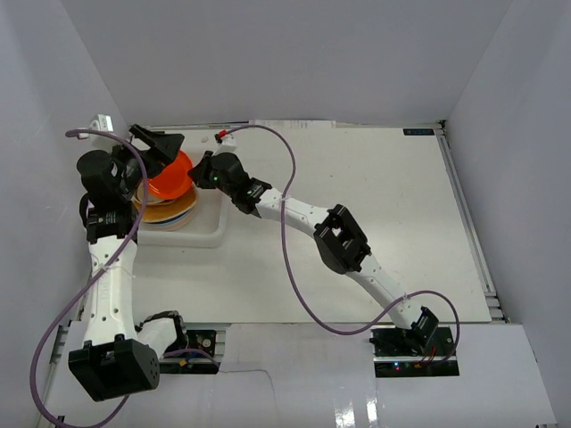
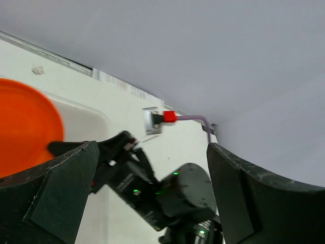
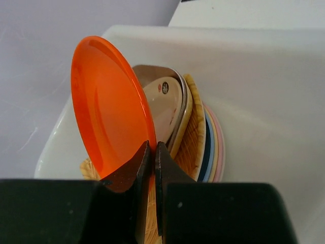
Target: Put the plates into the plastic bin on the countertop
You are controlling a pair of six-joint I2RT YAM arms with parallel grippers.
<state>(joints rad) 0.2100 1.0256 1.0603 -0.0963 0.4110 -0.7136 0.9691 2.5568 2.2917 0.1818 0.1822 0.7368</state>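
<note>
My right gripper (image 3: 153, 147) is shut on the rim of the round orange-red plate (image 3: 109, 101) and holds it over the stack of plates (image 3: 195, 132) in the plastic bin (image 3: 264, 76). The stack holds brown and yellow rounded-square dishes, a tan woven one, then blue, cream and pink round ones. In the top view the orange-red plate (image 1: 171, 178) sits atop the stack in the bin (image 1: 207, 234) at the far left of the countertop (image 1: 375, 205), with the right gripper (image 1: 203, 171) at its right edge. My left gripper (image 1: 153, 143) is open and empty, just above the plate (image 2: 23, 127).
White wall panels enclose the countertop on the left, back and right. A purple cable with a red plug (image 2: 169, 117) runs back along the right arm from near a small white bracket (image 1: 101, 120). The right arm (image 1: 343, 239) stretches diagonally across the countertop.
</note>
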